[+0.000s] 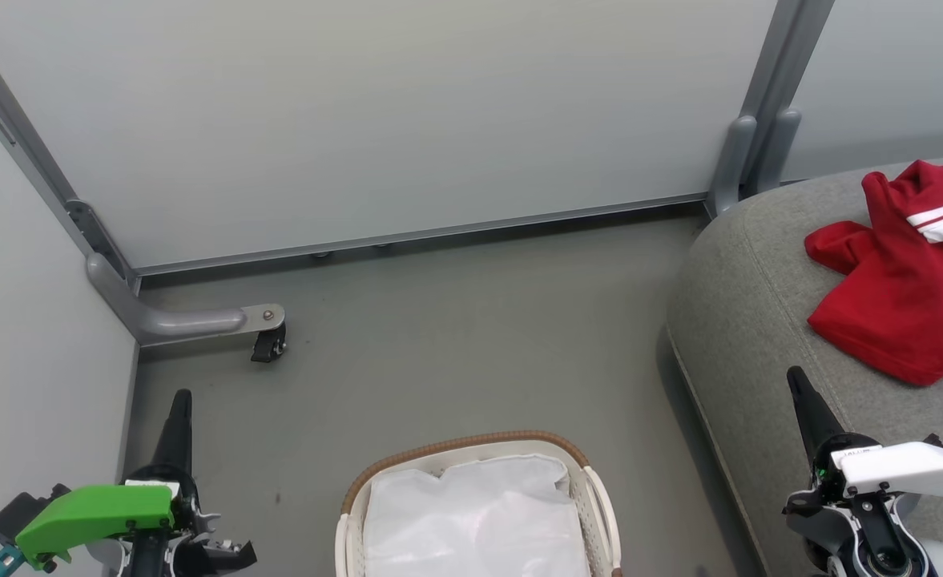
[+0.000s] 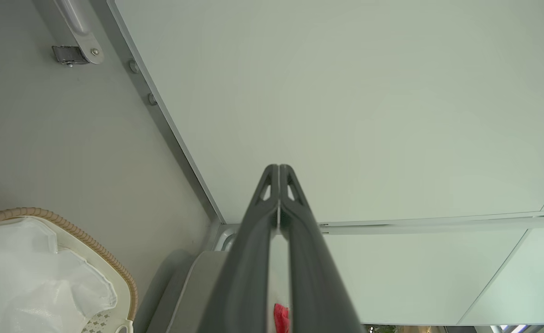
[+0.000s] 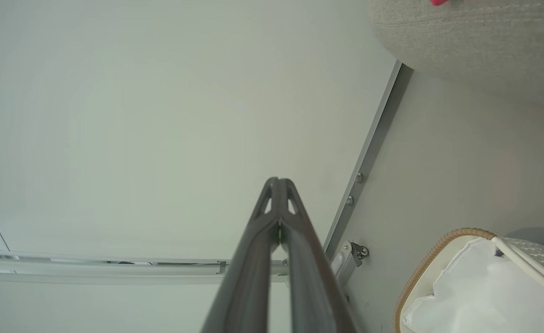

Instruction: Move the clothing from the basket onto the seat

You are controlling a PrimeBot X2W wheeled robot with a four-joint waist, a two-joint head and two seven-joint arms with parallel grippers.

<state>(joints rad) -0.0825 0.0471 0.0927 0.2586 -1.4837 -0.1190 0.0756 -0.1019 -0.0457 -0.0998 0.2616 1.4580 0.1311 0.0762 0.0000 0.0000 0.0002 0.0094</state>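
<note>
Clothing: a crumpled bright red fabric garment with white red-striped trim (image 1: pixel 900 296) lies on the top surface of the seat, set back from its rounded end.
Seat: a large grey fabric-upholstered sofa with stitched seams (image 1: pixel 747 320) stands on the grey floor (image 1: pixel 455 336), its rounded end near the pale wall panel (image 1: pixel 359 120).
Basket: an oval white perforated plastic laundry basket with a brown woven rim (image 1: pixel 471 442) stands on the floor beside the seat's edge, not touching it. A rumpled white cloth liner (image 1: pixel 475 521) lies inside.
Left gripper (image 1: pixel 182 396): fingers pressed together, holding nothing, raised over the floor to the left of the basket.
Right gripper (image 1: pixel 795 373): fingers pressed together, holding nothing, over the seat's near edge and apart from the garment.
</note>
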